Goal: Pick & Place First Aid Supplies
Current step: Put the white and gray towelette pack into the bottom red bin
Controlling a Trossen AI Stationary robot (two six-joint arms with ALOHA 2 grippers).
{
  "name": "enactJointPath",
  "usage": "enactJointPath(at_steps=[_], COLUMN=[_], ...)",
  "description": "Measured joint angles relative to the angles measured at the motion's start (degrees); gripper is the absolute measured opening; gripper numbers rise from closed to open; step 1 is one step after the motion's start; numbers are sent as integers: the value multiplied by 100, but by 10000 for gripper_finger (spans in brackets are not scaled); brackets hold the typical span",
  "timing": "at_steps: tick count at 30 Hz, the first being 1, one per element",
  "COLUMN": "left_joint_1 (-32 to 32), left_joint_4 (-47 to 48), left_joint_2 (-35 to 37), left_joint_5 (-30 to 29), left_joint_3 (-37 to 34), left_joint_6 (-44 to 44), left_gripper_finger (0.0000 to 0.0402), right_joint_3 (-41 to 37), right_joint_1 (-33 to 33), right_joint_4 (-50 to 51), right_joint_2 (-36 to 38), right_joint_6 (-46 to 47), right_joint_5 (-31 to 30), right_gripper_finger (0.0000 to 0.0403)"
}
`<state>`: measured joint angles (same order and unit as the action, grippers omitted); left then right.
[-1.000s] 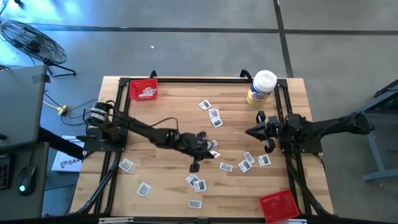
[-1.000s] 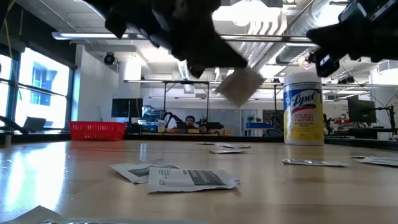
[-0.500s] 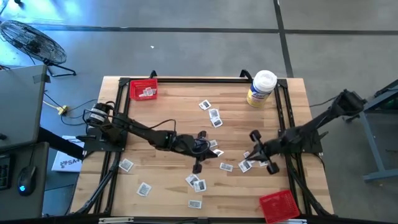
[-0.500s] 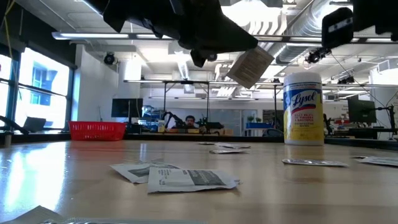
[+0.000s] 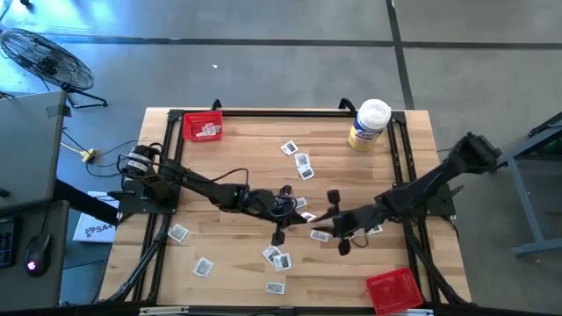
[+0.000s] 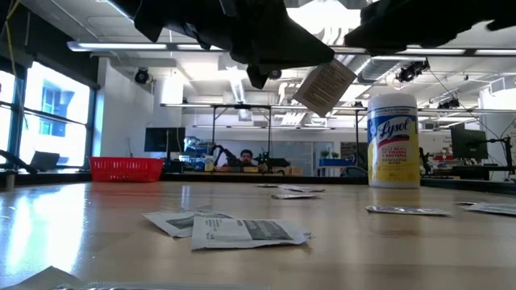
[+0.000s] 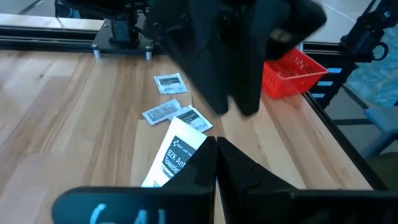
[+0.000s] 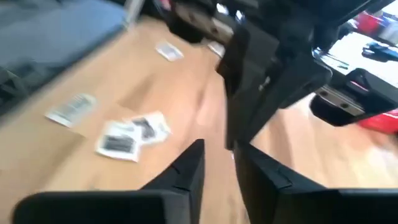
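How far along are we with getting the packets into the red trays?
Early. The far red tray holds a couple of packets; the near red tray looks empty. In hand: the left gripper is shut on one packet, lifted over mid-table. The right gripper reaches in beside it, holding nothing. Left: well over a dozen loose packets scattered on the table.

Left gripper point(image 5: 294, 209) over table point(image 5: 237, 149) centre, one packet point(image 6: 324, 86) in it, off the surface; right gripper point(image 5: 337, 224) just right of it. Loose packets point(image 5: 277, 257) lie all round both. Tub point(image 5: 369, 125) and tray point(image 5: 204, 125) far behind, second tray point(image 5: 393, 290) nearer right gripper
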<state>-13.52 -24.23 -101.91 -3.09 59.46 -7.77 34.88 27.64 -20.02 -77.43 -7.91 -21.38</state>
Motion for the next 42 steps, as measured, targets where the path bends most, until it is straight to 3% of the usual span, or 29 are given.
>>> enactJointPath(at_steps=[4, 9, 13, 22, 29, 35, 38, 42], left_joint_1=[0, -2, 7, -1, -4, -4, -4, -4], left_joint_4=[38, 129, 129, 122, 99, 86, 59, 30], left_joint_2=[0, -2, -4, -4, 17, 15, 13, 26], left_joint_5=[0, 37, 74, 117, 125, 118, 112, 102], left_joint_3=[0, -2, -5, -4, 20, 35, 63, 63], left_joint_6=[0, -2, -2, -2, -2, -2, 1, 59], left_gripper_finger=[0, 0, 0, 0, 0, 0, 0, 0], right_joint_3=[333, 387, 387, 375, 358, 358, 358, 363], right_joint_1=[0, -20, -67, -133, -63, -68, -68, -68], right_joint_4=[296, 237, 248, 354, 479, 499, 490, 508], right_joint_2=[-322, -617, -695, -644, -540, -540, -540, -540], right_joint_6=[-290, -423, -419, -371, -411, -412, -390, -252], right_joint_5=[-186, -322, -603, -535, -899, -569, -568, -510], right_gripper_finger=[111, 116, 96, 53, 87, 106, 94, 47])
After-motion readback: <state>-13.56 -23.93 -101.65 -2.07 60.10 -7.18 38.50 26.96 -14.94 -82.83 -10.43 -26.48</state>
